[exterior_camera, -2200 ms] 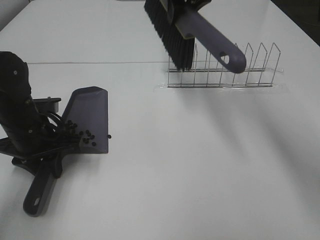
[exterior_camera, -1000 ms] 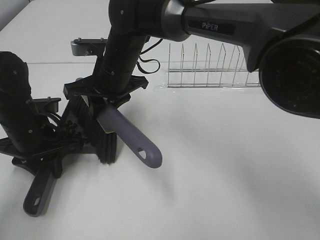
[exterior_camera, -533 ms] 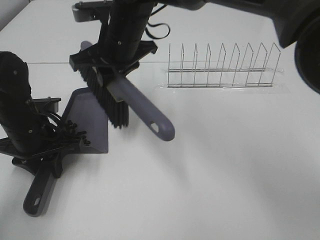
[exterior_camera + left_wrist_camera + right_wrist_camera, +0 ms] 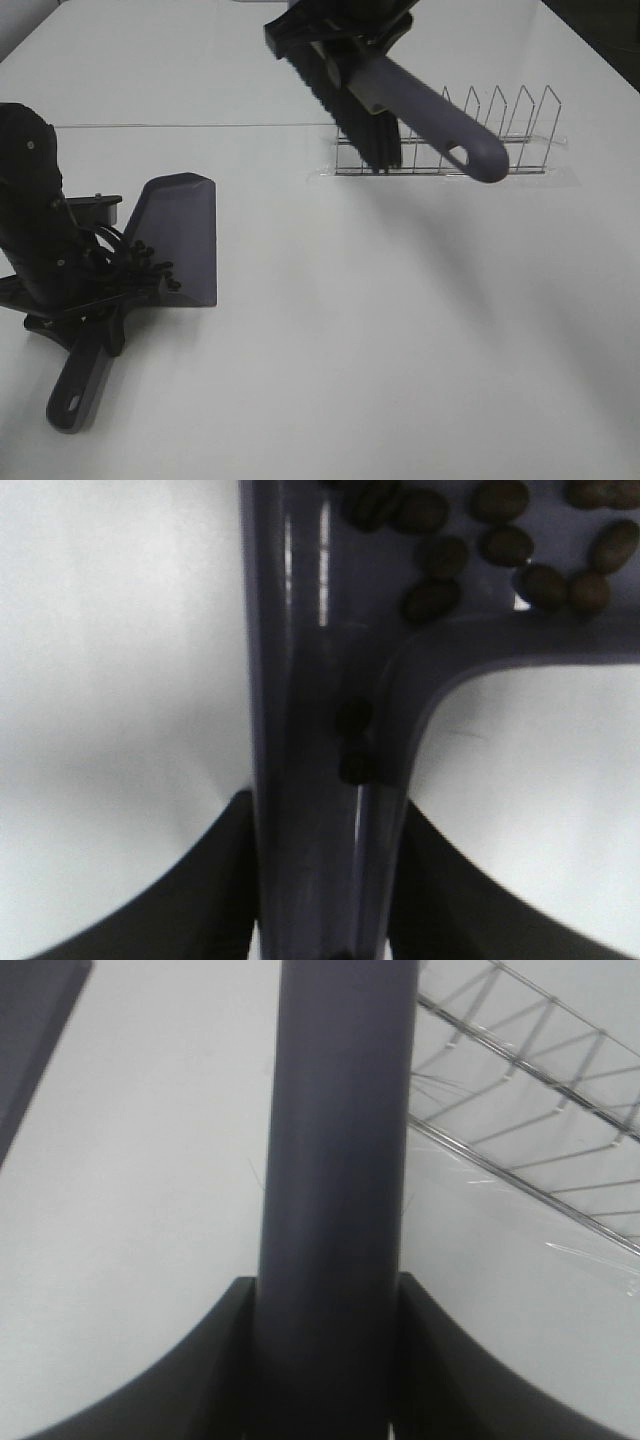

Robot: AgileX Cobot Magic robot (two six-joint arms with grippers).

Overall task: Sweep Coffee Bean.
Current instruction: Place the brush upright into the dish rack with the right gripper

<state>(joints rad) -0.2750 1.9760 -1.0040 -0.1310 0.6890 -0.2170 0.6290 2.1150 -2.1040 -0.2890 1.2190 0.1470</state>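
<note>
The grey-purple dustpan (image 4: 180,235) lies flat on the white table at the left. My left gripper (image 4: 85,300) is shut on its handle (image 4: 310,730). The coffee beans (image 4: 150,265) sit bunched at the back of the pan, and in the left wrist view several beans (image 4: 470,550) lie by the handle's root. My right gripper (image 4: 325,1380) is shut on the brush handle (image 4: 335,1160). It holds the brush (image 4: 355,110) in the air at the upper middle, bristles down, in front of the wire rack's left end.
A wire rack (image 4: 470,145) on a clear tray stands at the back right. A table seam (image 4: 180,126) runs across the back. The pan's handle end (image 4: 75,395) points toward the front left edge.
The brush swept down across the pan's lip, then rose and swung back right toward the rack. The stray bean beside the lip is gone. The left arm and pan stayed still.
</note>
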